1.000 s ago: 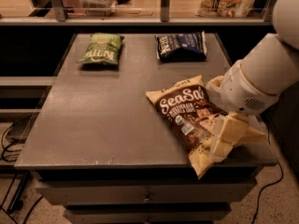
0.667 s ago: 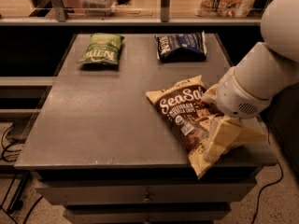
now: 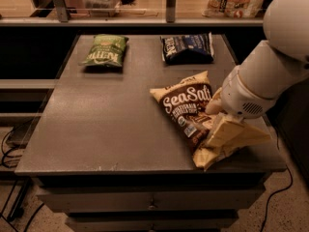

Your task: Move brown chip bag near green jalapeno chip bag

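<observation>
The brown chip bag lies on the table at the right of centre, with its white "SeaSalt" script facing up. The green jalapeno chip bag lies flat at the far left of the table, well apart from the brown bag. My gripper comes in from the right on a white arm and sits at the brown bag's lower right end, against or over its crinkled edge. The arm's wrist hides part of the bag's right side.
A dark blue chip bag lies at the far right of the table, behind the brown bag. A shelf with a rail runs behind the table. The table's front edge is near the brown bag's lower end. Cables hang at the left.
The arm has shifted slightly, with its upper part rising at the right. The brown bag stays in about the same place.
</observation>
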Available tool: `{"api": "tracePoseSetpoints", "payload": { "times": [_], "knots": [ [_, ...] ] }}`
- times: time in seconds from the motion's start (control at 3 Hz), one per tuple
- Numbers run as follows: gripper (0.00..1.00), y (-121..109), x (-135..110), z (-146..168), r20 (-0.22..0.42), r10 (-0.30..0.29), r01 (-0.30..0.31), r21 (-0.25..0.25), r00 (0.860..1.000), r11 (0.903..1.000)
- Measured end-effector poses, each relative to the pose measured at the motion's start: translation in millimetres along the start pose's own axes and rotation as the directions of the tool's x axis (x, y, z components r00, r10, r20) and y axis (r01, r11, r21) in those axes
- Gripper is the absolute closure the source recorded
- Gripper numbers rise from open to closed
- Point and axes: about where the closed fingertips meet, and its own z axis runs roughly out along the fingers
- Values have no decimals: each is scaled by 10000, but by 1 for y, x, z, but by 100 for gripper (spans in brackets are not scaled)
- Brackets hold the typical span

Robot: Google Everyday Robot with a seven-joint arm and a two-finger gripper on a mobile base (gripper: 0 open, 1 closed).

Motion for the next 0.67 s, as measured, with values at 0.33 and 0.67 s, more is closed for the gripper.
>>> {"api": "tracePoseSetpoints", "payload": {
  "times": [0.33, 0.67],
  "knots": [
    [87, -9, -12, -20, -107, -197, 202, 494, 9997, 9986],
    [100, -24, -32, -48, 116, -547, 533, 965, 9984, 9939]
  ]
}}
